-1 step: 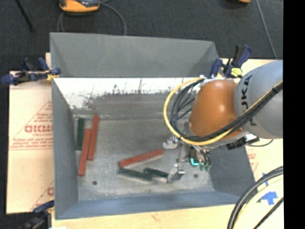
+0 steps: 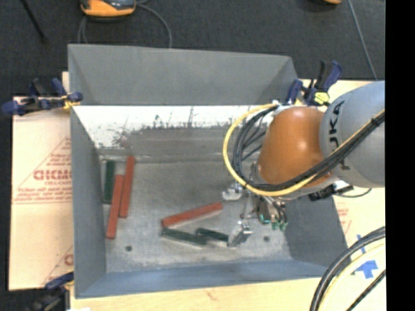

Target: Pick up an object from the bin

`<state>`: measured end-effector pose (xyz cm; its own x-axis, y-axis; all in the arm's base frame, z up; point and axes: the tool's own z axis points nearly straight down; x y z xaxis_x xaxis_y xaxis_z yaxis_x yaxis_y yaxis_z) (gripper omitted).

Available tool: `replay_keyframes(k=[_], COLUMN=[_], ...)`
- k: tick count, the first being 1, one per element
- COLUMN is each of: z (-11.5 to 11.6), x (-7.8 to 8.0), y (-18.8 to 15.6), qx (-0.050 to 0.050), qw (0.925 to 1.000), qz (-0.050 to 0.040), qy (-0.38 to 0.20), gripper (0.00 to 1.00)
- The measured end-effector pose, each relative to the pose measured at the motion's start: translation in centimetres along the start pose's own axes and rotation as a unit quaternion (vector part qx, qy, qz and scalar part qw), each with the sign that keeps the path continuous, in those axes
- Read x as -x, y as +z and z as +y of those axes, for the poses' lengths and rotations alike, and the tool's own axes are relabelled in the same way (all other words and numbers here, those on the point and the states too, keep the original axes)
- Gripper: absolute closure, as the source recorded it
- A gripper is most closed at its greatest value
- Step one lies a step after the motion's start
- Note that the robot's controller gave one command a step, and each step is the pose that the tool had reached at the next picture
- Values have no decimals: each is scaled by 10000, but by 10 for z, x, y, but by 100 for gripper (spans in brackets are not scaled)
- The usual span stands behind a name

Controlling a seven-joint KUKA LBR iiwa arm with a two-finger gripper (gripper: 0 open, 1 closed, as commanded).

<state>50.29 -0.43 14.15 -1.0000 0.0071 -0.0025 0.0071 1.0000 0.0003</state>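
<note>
my gripper (image 2: 242, 230) is down low in the right half of the bin (image 2: 181, 76), hanging under my orange wrist cover (image 2: 292, 151) and its loop of cables. honestly can't tell from this angle how far open it is or whether it has hold of anything. its tip sits right at the right end of a pair of dark green sticks (image 2: 189, 236) lying flat near the front wall. a red stick (image 2: 192, 214) lies just behind them, tilted up toward the right. over by the left wall there are two more red sticks (image 2: 123, 196) and another green stick (image 2: 109, 181), side by side, well apart from me.
</note>
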Motion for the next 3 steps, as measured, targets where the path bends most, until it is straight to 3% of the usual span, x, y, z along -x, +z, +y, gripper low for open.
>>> replay_keyframes(k=[1,2,3], z=[4,4,33], x=[-6,-6,10], y=[63,63,54], qx=[7,7,-11], qw=[9988,9988,9991], qz=[-7,-7,3], qy=[494,494,426], gripper=[100,100,100])
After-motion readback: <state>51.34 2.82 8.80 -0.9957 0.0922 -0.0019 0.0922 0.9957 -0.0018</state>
